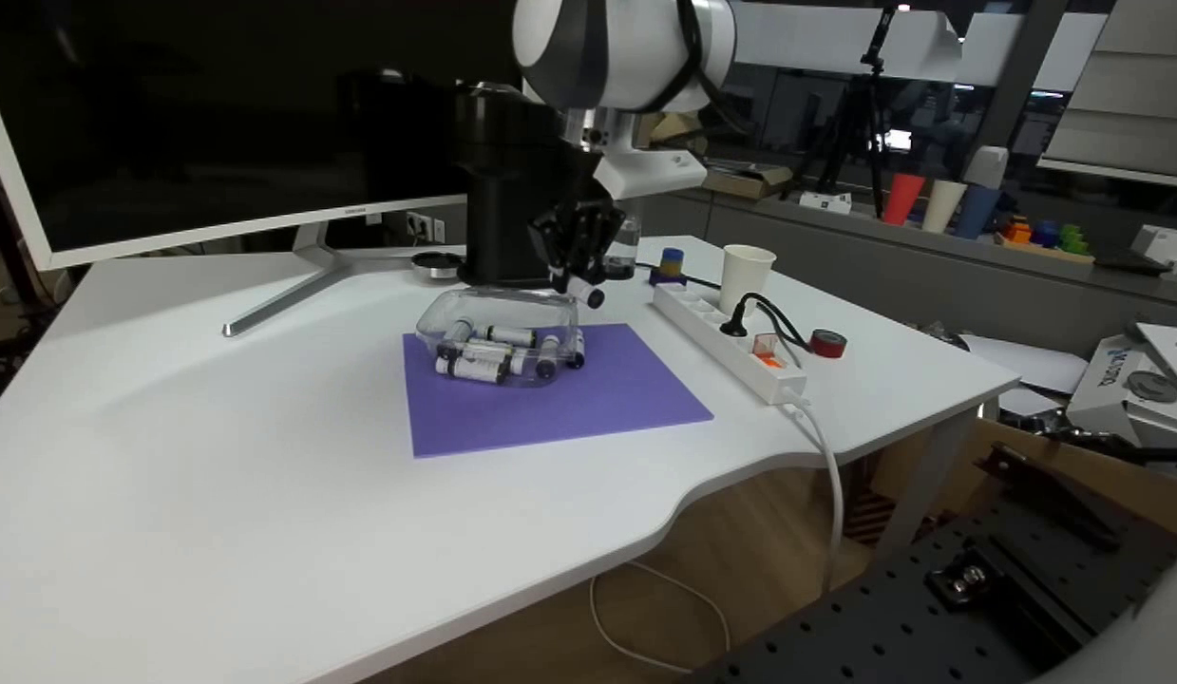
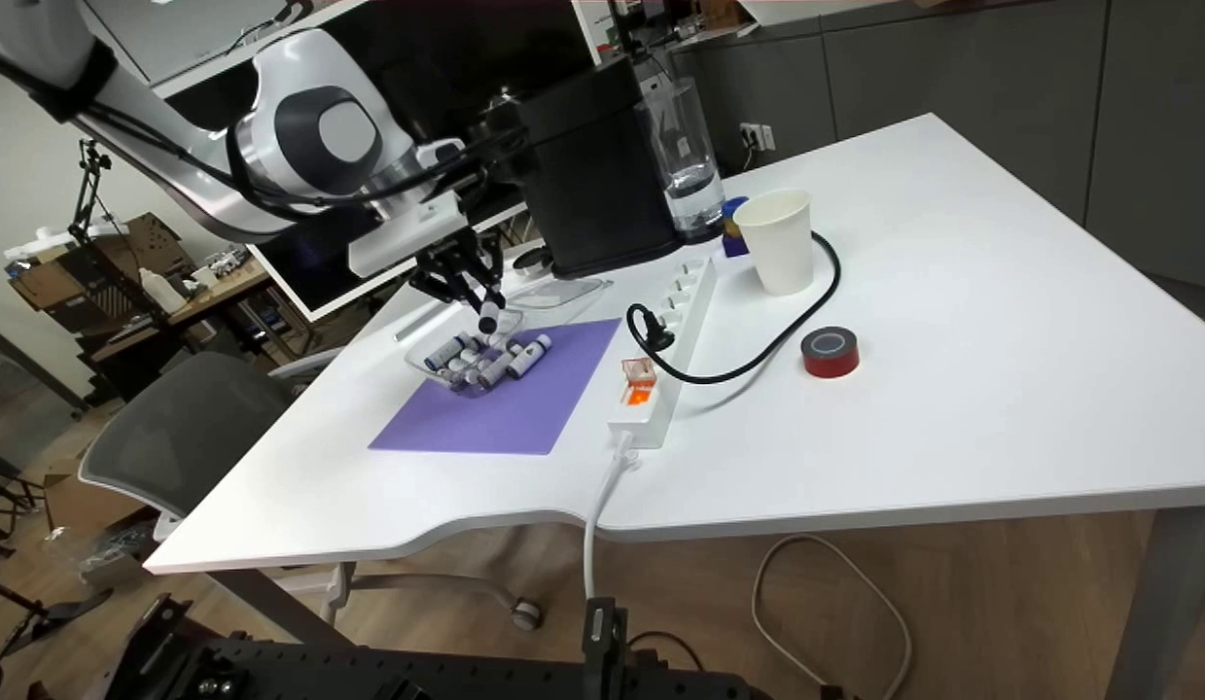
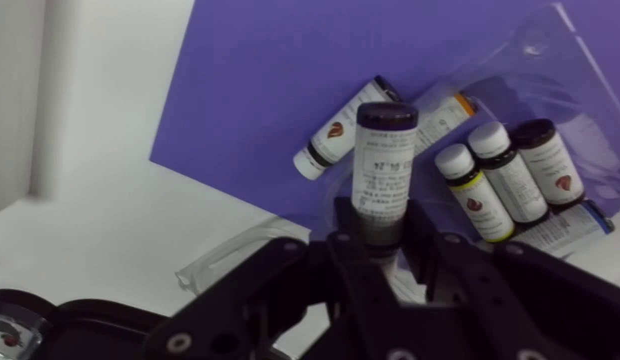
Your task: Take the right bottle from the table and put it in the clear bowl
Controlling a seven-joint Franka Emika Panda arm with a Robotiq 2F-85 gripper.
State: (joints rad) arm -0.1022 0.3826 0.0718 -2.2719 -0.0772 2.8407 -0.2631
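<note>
The black two-fingered gripper [image 3: 382,220] is clenched around a slim, white-labelled cylindrical bottle with a dark end [image 3: 385,165], which sticks out past its grasp. In both exterior views the bottle hangs tilted in the air, dark end lowest, close to the rim of a clear, rectangular plastic bowl [image 1: 517,306]; from these angles it is hard to say whether it is over the inside or just beside it.

In the bowl lie more small bottles [image 1: 474,370], three of them side by side in the wrist view: a white-capped bottle with a yellow band [image 3: 482,207], a white-capped bottle with a text-covered label [image 3: 517,187] and a dark-ended bottle with a red-brown emblem [image 3: 552,162]. Outside the bowl, another white-labelled bottle with a white cap [image 3: 342,125] lies on its side on the flat purple rectangular mat [image 1: 569,413]. The mat lies on the white table with a smooth curved edge [image 1: 218,446].

Farther out, near the mat, is a long white power strip [image 1: 740,366]. A cream paper cup [image 1: 743,275] stands upright just beside it. Behind the bowl stand a tall black container [image 1: 507,214] and, beyond that, a wide white-framed monitor [image 1: 218,114].
</note>
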